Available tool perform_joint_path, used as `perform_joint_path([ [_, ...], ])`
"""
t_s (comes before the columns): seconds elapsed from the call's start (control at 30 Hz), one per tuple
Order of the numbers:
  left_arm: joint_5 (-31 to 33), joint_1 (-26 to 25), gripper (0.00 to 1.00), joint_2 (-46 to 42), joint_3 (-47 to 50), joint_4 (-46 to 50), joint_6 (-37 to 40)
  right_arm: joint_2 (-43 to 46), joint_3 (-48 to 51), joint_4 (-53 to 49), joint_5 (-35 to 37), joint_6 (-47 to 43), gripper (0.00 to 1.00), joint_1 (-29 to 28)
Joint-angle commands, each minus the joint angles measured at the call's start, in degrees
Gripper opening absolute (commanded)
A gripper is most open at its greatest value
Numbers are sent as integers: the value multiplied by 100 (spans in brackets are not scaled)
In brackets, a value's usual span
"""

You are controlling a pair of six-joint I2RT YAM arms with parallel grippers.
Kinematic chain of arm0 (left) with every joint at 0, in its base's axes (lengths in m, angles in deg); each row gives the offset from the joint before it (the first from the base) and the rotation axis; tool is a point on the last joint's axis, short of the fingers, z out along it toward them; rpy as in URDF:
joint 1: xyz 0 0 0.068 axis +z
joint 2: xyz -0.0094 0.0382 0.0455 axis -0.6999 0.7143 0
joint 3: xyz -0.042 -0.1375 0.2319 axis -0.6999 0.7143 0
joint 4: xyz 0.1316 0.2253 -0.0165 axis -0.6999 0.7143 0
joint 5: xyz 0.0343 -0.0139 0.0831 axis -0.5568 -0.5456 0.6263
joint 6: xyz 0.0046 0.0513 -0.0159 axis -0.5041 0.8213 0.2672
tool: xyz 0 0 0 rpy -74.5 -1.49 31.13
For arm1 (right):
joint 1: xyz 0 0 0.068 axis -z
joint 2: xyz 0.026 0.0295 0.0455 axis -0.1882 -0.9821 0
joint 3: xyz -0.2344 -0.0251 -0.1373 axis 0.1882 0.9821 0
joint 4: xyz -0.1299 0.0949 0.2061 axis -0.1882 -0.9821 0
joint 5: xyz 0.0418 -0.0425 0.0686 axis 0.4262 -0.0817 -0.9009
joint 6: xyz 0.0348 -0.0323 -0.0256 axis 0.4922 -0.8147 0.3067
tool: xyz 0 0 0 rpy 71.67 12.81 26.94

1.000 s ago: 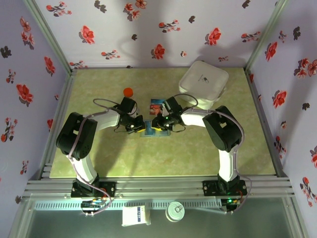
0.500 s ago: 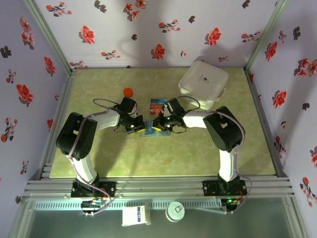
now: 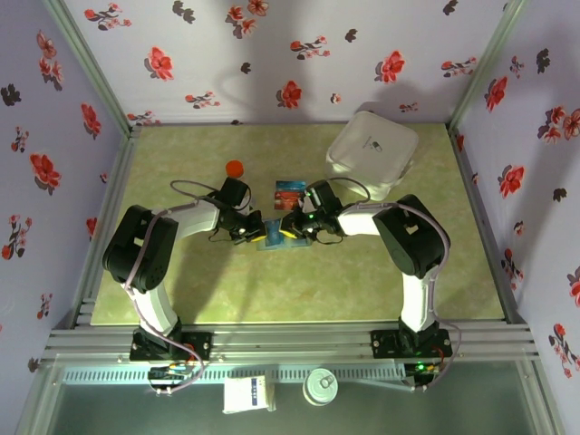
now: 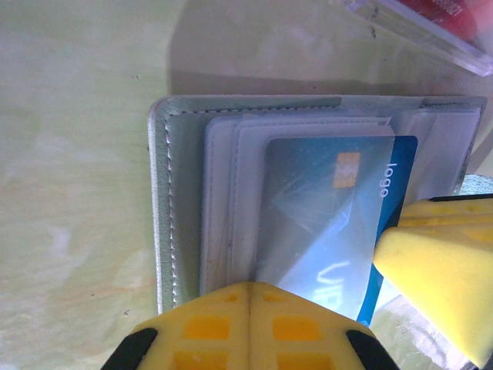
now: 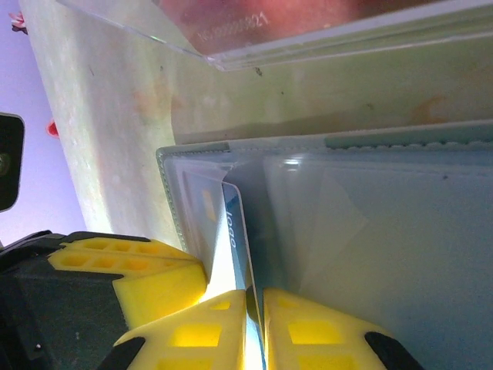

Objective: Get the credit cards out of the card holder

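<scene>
While the holder (image 3: 275,239) lies open in the middle of the tabletop (image 3: 227,290), the left tool (image 4: 248,297) is closed tight, with its tips on the holder's left side. The right tool (image 5: 254,308) is pinching the edge of a blue card (image 4: 323,208) that sits partly in a clear pocket. Just past the holder is a clear box (image 3: 287,191) with a red card (image 5: 308,14) inside. A white case (image 3: 372,149) sits far right.

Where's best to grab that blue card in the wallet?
Pinch the blue card by its bare end, which juts from the clear pocket toward the fold of the card holder. Come from over the right panel, a finger on each face: it is thin.
</scene>
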Motion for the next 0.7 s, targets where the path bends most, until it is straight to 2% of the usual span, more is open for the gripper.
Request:
perform_joint_path([
  [0.0,132,-18,0,110,-52,211,99,174,70,328,-171,141,13,27],
  [0.33,149,-18,0,92,-114,294,136,168,161,400,-170,118,6,51],
  [0.67,193,-20,0,30,-108,378,191,571,427,-128,245,-237,2,119],
])
